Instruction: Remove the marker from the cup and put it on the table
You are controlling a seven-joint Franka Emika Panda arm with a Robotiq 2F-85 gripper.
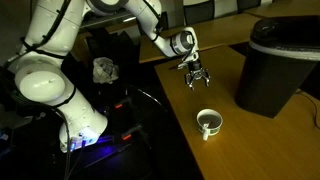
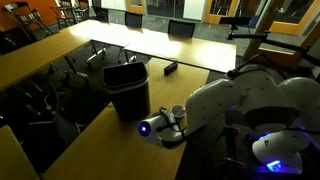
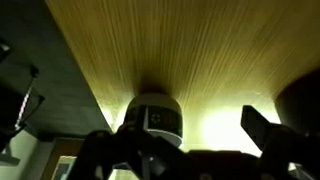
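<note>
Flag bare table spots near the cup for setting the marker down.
The widest bare patch of table lies between the cup and the base of the black bin, running on toward the near edge. A smaller one sits between the open gripper and the cup. The strip from cup to table edge is tight, with cables beyond it.

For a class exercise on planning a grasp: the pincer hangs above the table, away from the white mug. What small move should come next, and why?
Probably shift the pincer sideways until it is over the cup, before descending. In an exterior view it hangs open above the table, apart from the cup and holding nothing.
</note>
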